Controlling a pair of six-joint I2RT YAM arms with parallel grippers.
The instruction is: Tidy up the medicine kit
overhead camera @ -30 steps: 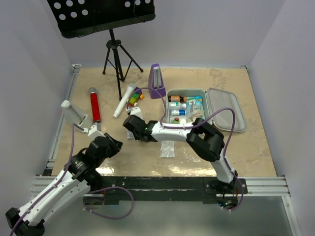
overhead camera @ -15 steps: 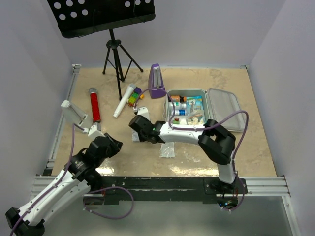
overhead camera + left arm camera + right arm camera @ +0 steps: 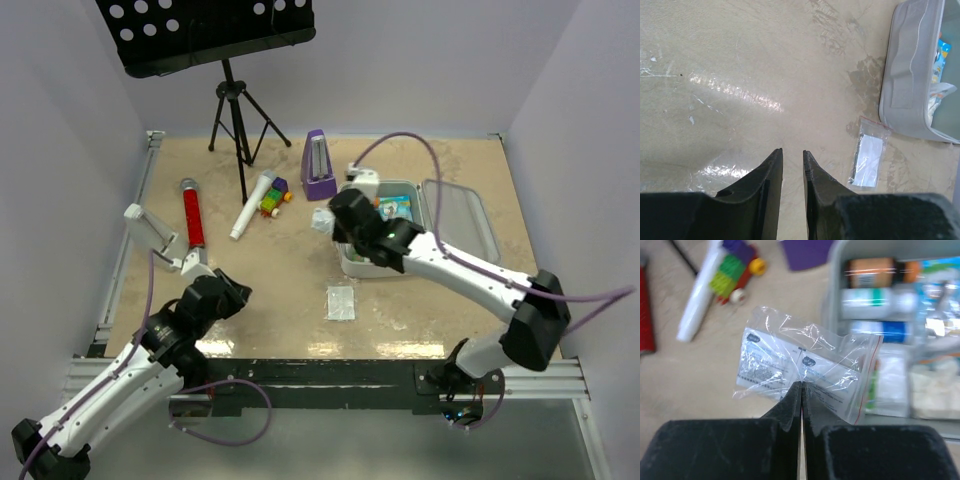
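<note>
Two arms were at work: the left gripper (image 3: 791, 151) hung over the table with its jaws slightly apart and empty. The right gripper (image 3: 801, 386) was pinched tight on a clear bag (image 3: 805, 365) of white packets, their print too blurred to read. The kit (image 3: 907, 85) sat right of centre, spread open left to right, its lid (image 3: 458, 222) lying flat on the right.
</note>
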